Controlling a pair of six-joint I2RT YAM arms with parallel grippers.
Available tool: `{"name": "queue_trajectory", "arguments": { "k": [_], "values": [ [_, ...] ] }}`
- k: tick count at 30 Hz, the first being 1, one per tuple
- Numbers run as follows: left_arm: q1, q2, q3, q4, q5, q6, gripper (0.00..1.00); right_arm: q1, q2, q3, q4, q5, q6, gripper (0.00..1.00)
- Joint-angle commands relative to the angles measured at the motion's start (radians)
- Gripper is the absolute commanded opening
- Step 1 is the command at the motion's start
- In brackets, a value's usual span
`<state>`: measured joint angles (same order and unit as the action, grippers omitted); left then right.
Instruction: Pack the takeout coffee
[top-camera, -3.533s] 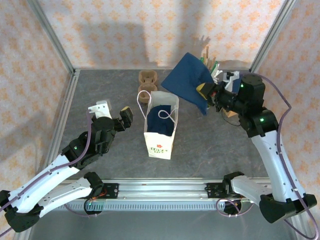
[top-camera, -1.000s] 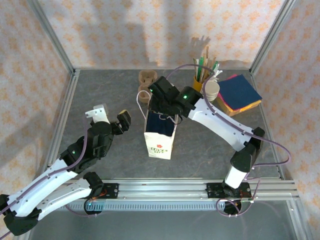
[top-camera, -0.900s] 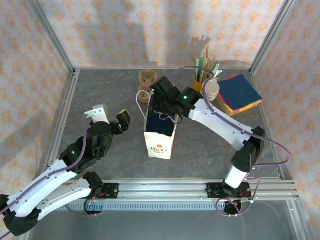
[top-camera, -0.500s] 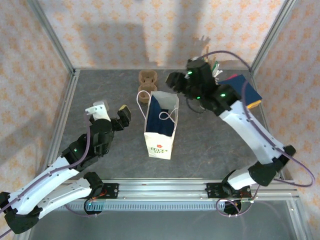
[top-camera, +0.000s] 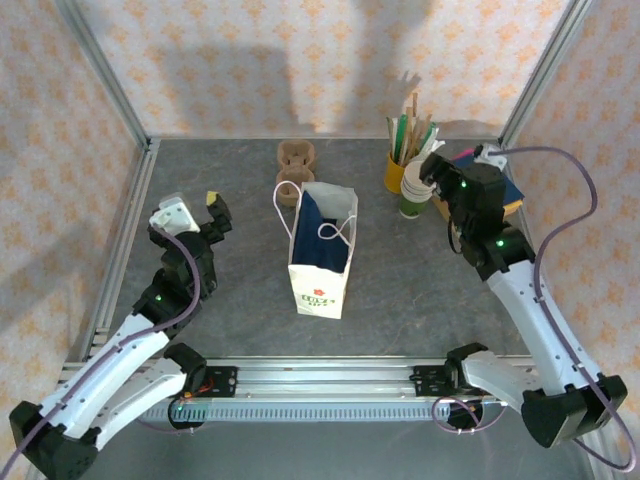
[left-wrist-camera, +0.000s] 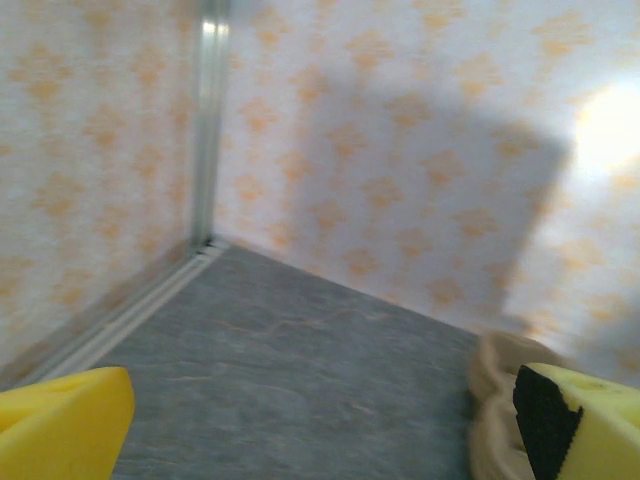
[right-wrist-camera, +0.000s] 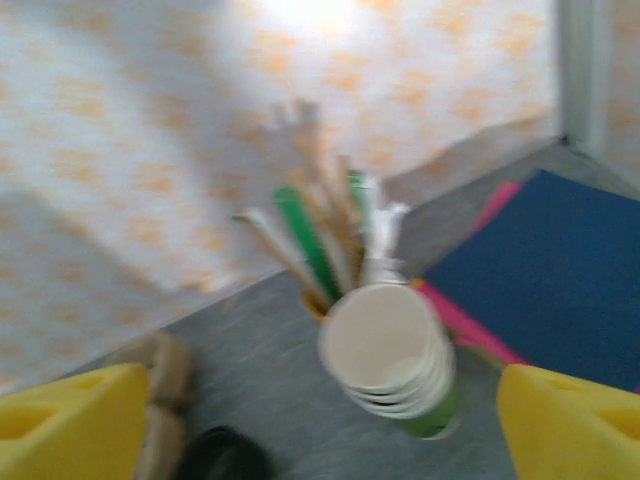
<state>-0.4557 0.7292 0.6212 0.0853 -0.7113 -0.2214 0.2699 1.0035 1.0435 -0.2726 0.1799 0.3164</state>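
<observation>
A grey table (top-camera: 400, 290) sits inside walls of orange-patterned paper. The left arm (top-camera: 130, 340) reaches up the left side and the right arm (top-camera: 530, 290) up the right side, both well apart from the white paper bag (top-camera: 320, 285) standing upright in the middle. The bag is open at the top, and a dark blue napkin (top-camera: 318, 232) shows in its mouth.

In the back right corner lies a flat stack of napkins (right-wrist-camera: 560, 260), blue on top with pink below; from above, the right arm covers much of it. One brown cardboard cup holder with two wells lies behind the bag, one end near the back wall and the other touching the bag's handle. A yellow cup (top-camera: 394, 175) full of sticks and straws stands at the back right. Just in front of it, touching, is a stack of lidless white-and-green cups (top-camera: 413, 190).

The left gripper (left-wrist-camera: 320, 430) is spread wide with nothing between its yellow fingers (left-wrist-camera: 60, 420) and hangs over bare table. The right gripper (right-wrist-camera: 322, 420) is also spread wide and empty, facing the cup stack.

I cannot tell where the takeout coffee is. A dark round shape (right-wrist-camera: 222, 455) beside the brown holder in the right wrist view is too blurred to name.
</observation>
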Motion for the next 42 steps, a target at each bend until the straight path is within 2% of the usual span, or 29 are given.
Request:
{"name": "queue_trajectory", "arguments": {
  "k": [1,4,7,12,15,21,23,25,26,29,32,33,36,38,40,42],
  "values": [
    [0.129,0.018,-0.079,0.141,0.071,0.004,0.99,-0.042,-0.042,-0.161,0.193,0.205,-0.095,1.00],
    [0.235,0.050,-0.177,0.228,0.143,-0.047,0.99,-0.087,-0.081,-0.356,0.379,0.224,-0.132,1.00],
    [0.298,0.095,-0.278,0.318,0.164,-0.124,0.99,-0.153,-0.076,-0.543,0.577,0.133,-0.156,1.00],
    [0.336,0.175,-0.418,0.557,0.185,-0.005,0.99,-0.197,-0.023,-0.721,0.790,0.105,-0.174,1.00],
    [0.346,0.233,-0.434,0.598,0.128,0.015,0.99,-0.204,0.000,-0.811,0.961,0.084,-0.211,1.00],
    [0.364,0.393,-0.490,0.832,0.156,0.091,0.99,-0.205,0.134,-0.853,1.155,0.030,-0.220,1.00],
    [0.372,0.433,-0.454,0.814,0.157,0.073,0.99,-0.205,0.192,-0.875,1.251,-0.005,-0.233,1.00],
    [0.381,0.468,-0.484,0.952,0.152,0.095,0.99,-0.206,0.250,-0.878,1.323,-0.028,-0.255,1.00],
    [0.391,0.477,-0.501,1.013,0.174,0.111,0.99,-0.205,0.262,-0.857,1.304,-0.046,-0.275,1.00],
    [0.433,0.547,-0.518,1.168,0.250,0.117,0.99,-0.206,0.331,-0.845,1.397,-0.079,-0.337,1.00],
    [0.453,0.572,-0.474,1.104,0.277,0.066,0.99,-0.207,0.407,-0.821,1.440,-0.103,-0.359,1.00],
    [0.458,0.591,-0.491,1.154,0.289,0.055,0.99,-0.207,0.447,-0.833,1.494,-0.125,-0.372,1.00],
    [0.476,0.714,-0.576,1.485,0.359,0.072,0.99,-0.206,0.537,-0.888,1.692,-0.173,-0.397,1.00],
    [0.477,0.686,-0.574,1.429,0.409,0.077,0.99,-0.207,0.506,-0.826,1.520,-0.167,-0.387,1.00],
    [0.478,0.678,-0.542,1.359,0.425,0.079,0.99,-0.221,0.525,-0.823,1.541,-0.163,-0.368,1.00],
    [0.477,0.710,-0.528,1.384,0.424,0.093,0.99,-0.222,0.518,-0.818,1.519,-0.158,-0.365,1.00]
  ]
}}
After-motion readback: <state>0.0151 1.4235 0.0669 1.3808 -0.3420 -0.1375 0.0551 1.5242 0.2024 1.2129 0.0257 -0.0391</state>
